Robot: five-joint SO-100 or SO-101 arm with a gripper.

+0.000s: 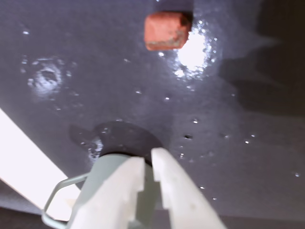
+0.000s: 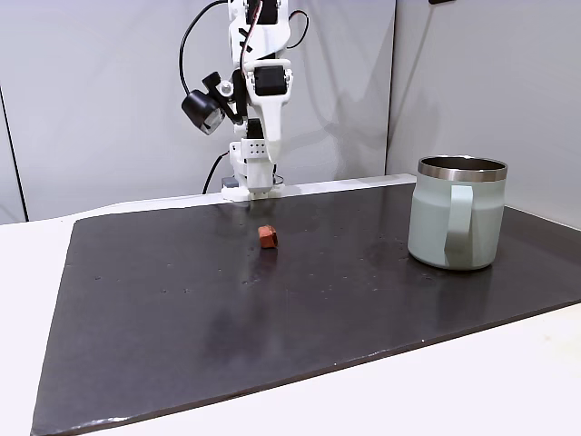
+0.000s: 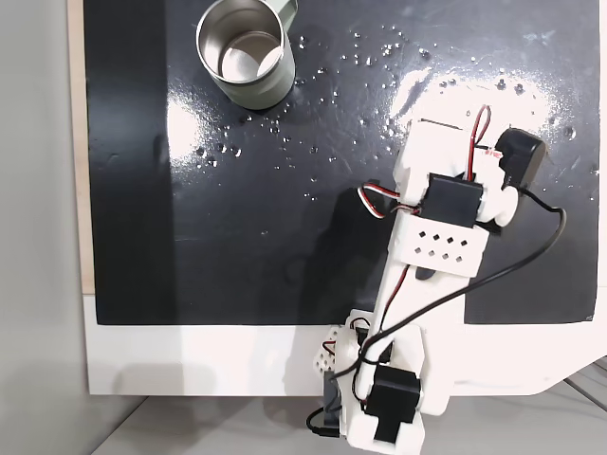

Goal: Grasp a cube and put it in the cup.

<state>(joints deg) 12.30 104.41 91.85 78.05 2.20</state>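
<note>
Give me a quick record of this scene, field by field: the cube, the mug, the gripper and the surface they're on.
cube: small reddish-orange cube lying free on the mat, ahead of the gripper in the wrist view
mug: pale mint-green mug with steel rim, upright, handle toward the camera in a fixed view; appears empty from above
gripper: white gripper nearly closed, holding nothing, above the mat and short of the cube
surface: dark mat on a white table, glossy with glare spots
task state: cube not yet grasped
</note>
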